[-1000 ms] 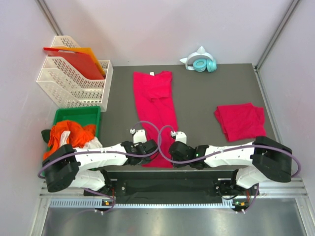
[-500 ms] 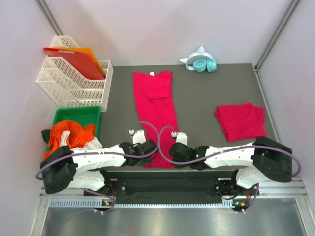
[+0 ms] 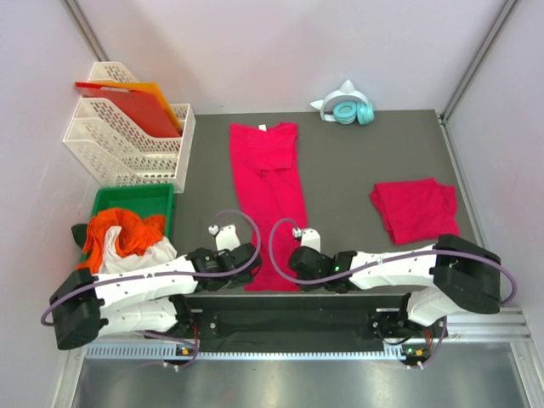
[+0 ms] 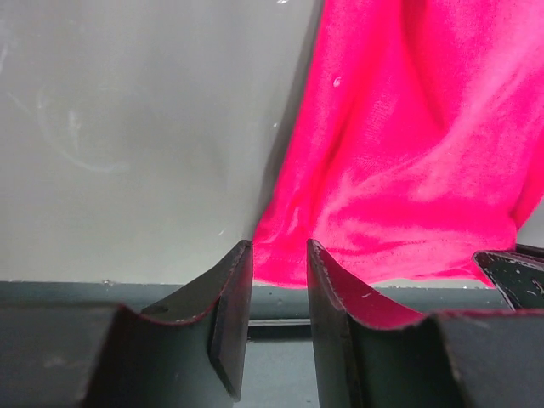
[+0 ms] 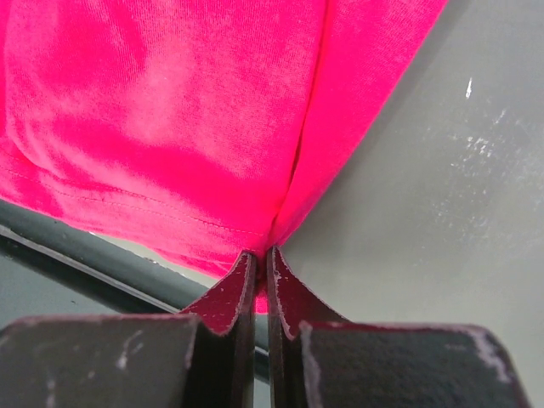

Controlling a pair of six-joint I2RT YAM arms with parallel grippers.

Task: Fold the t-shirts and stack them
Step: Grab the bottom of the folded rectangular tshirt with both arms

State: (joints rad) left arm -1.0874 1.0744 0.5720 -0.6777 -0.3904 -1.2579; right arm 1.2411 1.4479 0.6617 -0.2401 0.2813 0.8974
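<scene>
A dark grey table (image 3: 365, 161) fills this walled cell. From above, the long t-shirt (image 3: 270, 191) lies narrowed down the centre, its hem at the bottom edge where both arms reach it, likely to carry that end upward. A folded t-shirt (image 3: 415, 210) sits centre right, probably the stack's base. In the left wrist view the left gripper (image 4: 279, 255) is parted and grips nothing, the hem corner just past its tips. In the right wrist view the right gripper (image 5: 261, 259) is clenched on the hem's other corner.
</scene>
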